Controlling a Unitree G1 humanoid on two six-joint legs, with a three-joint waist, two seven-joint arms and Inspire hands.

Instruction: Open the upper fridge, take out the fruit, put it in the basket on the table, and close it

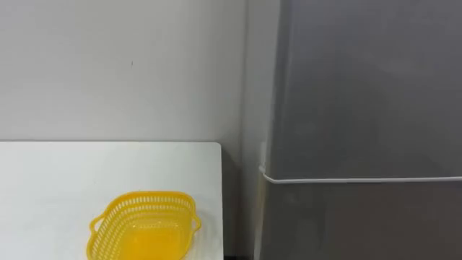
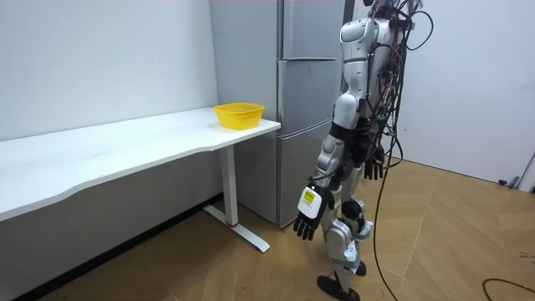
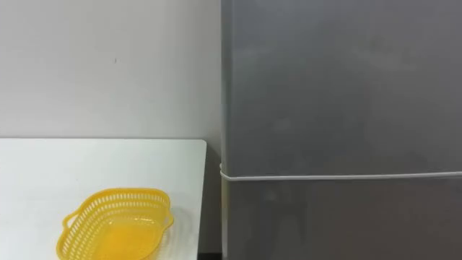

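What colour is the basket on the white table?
Yellow all over. The basket shows best in the left eye view.

Fridge (image 1: 361,94): at 3 o'clock in the eye view, grey metal-looking doors, smooth, with a satin sheen and soft blurred reflections.
Seam strip (image 1: 361,180): pale and thin between the doors, looks like plastic.
Basket (image 1: 144,224): at 7 o'clock, yellow plastic with lattice walls and a smooth, slightly glossy bottom.
Table (image 1: 58,173): at 8 o'clock, white top, smooth and matt.
Wall (image 1: 108,65): at 10 o'clock, painted, matt.
Floor (image 2: 451,217): at 4 o'clock of the room view, wood-look boards, smooth, low sheen.
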